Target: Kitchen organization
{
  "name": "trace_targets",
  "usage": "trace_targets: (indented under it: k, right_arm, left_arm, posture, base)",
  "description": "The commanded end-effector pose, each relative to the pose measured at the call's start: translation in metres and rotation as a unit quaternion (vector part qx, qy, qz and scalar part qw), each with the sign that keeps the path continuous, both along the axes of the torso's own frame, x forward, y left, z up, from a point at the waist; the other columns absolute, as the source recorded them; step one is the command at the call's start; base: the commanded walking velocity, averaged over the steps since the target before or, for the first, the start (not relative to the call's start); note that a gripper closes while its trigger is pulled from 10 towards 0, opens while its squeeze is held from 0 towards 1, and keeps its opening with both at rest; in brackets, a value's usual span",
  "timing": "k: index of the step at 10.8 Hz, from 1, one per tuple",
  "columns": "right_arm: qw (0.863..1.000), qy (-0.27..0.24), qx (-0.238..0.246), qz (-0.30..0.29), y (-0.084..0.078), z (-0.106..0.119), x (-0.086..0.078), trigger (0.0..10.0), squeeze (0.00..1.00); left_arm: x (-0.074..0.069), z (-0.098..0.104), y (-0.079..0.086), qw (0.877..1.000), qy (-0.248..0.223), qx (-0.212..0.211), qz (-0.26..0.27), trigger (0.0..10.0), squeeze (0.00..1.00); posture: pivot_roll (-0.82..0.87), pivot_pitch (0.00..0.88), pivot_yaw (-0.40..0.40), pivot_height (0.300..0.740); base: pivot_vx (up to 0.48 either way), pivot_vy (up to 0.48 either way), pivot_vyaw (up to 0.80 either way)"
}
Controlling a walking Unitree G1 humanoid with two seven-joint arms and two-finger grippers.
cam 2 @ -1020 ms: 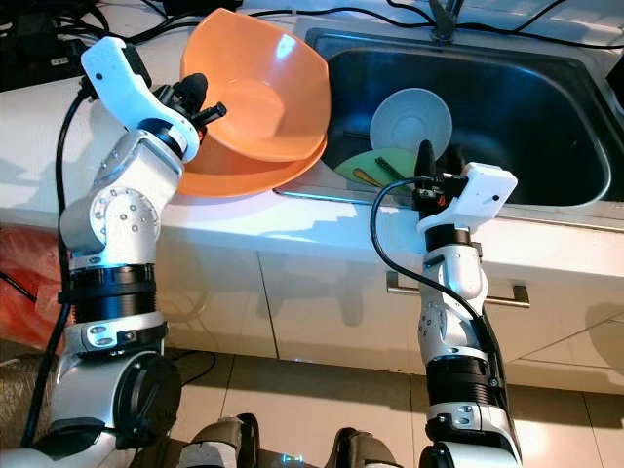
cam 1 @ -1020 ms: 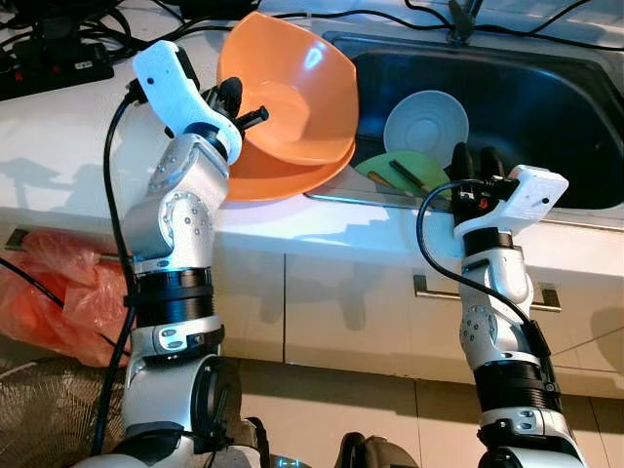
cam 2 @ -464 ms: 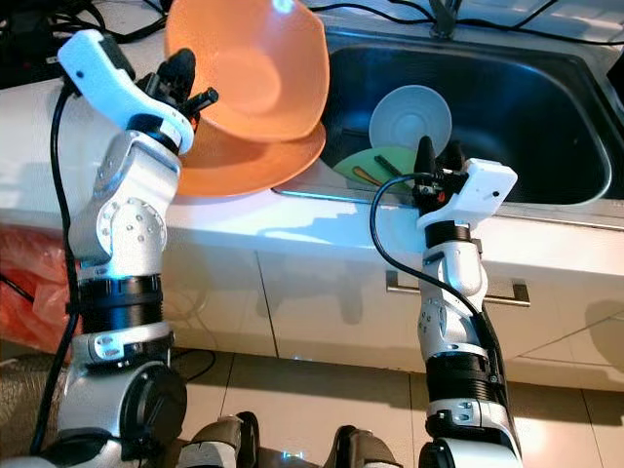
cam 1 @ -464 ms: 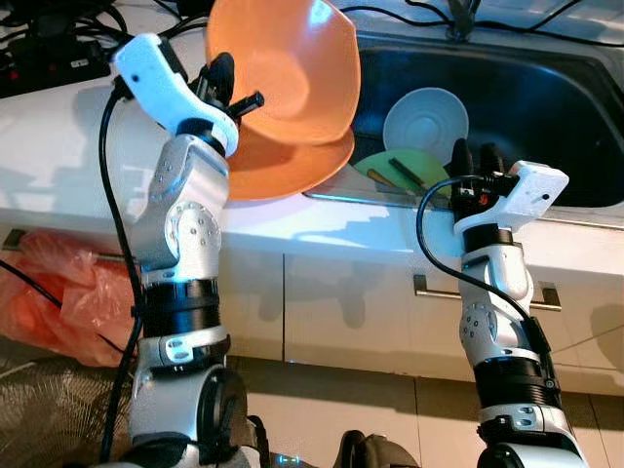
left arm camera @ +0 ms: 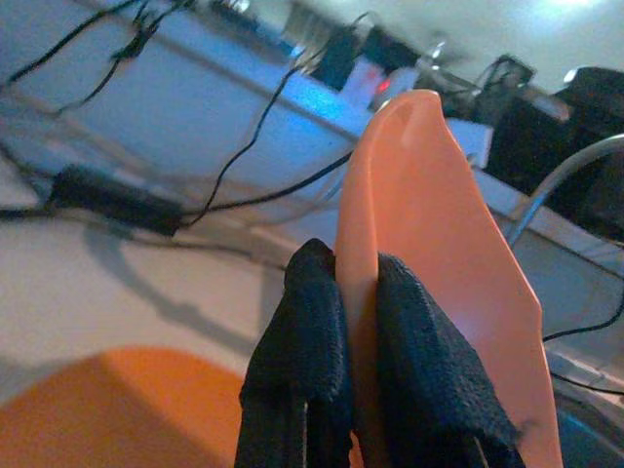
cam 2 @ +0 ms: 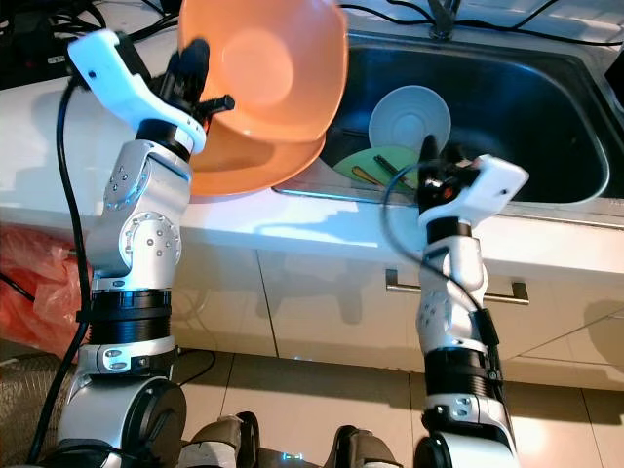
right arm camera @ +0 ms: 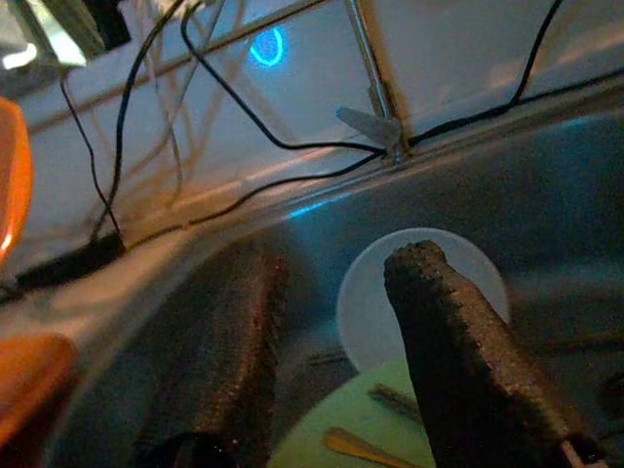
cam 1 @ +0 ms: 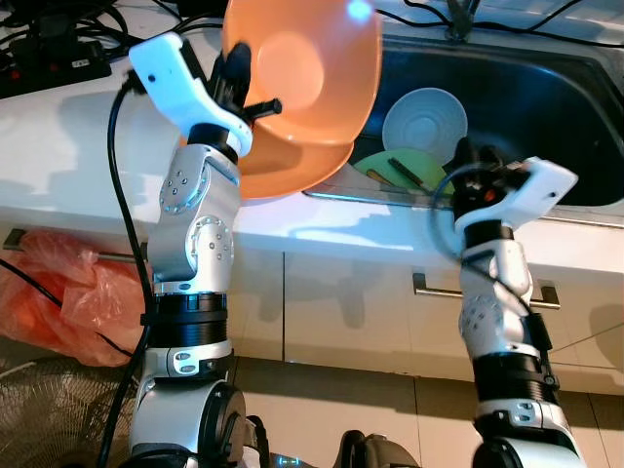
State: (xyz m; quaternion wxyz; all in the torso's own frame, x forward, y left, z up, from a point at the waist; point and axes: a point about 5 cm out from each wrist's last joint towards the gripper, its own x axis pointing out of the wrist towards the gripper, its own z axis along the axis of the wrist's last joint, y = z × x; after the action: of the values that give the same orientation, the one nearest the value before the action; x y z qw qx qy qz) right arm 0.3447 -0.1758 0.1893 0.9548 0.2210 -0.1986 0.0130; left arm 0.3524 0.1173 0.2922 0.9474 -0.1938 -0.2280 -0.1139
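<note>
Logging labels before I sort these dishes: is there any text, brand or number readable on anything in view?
None can be read.
Orange bowl held by the left gripper: plain, no print.
White bowl and green plate in the sink: no markings.
Power strip: any lettering is too small to read.

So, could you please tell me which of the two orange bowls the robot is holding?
The upper orange bowl, lifted and tilted, rim pinched by the left gripper; the other rests on the counter.

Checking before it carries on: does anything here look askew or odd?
The left gripper pinches the rim of an orange bowl, held tipped on edge above a second orange bowl overhanging the sink. Cables trail across the counter.
</note>
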Motion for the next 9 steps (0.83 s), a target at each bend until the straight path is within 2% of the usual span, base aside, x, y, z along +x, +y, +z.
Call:
trace_targets:
  k: [1,4,6,7,9]
  right_arm:
    - [0.999,-0.023,0.023,0.009,-0.002,0.015,0.0,10.0,0.0]
    - [0.996,-0.044,0.046,0.071,0.009,0.039,0.001,10.0,0.0]
    - [0.99,-0.047,0.045,0.127,0.023,0.04,-0.003,10.0,0.0]
    - [0.986,-0.051,0.044,0.156,0.03,0.04,-0.007,10.0,0.0]
    - [0.982,-0.051,0.042,0.177,0.035,0.04,-0.011,10.0,0.0]
  left_arm:
    - [-0.006,0.01,-0.007,0.999,-0.037,0.021,-0.008,10.0,0.0]
    - [-0.008,0.01,-0.018,0.997,-0.054,0.044,-0.03,10.0,0.0]
    - [-0.011,0.007,-0.036,0.993,-0.06,0.075,-0.068,10.0,0.0]
    - [-0.013,0.006,-0.042,0.991,-0.063,0.082,-0.08,10.0,0.0]
    - [-0.016,0.007,-0.05,0.99,-0.069,0.082,-0.097,10.0,0.0]
  posture:
    - [0.11,0.147,-0.032,0.74]
    - [0.11,0.151,-0.033,0.74]
    - [0.1,0.153,-0.031,0.74]
    - [0.1,0.154,-0.03,0.74]
    - [0.1,0.156,-0.029,0.74]
  base:
    - [0.0,0.0,0.0]
    - [0.0,0.0,0.0]
    - [0.0,0.0,0.0]
    - [0.0,0.0,0.0]
    - [0.0,0.0,0.0]
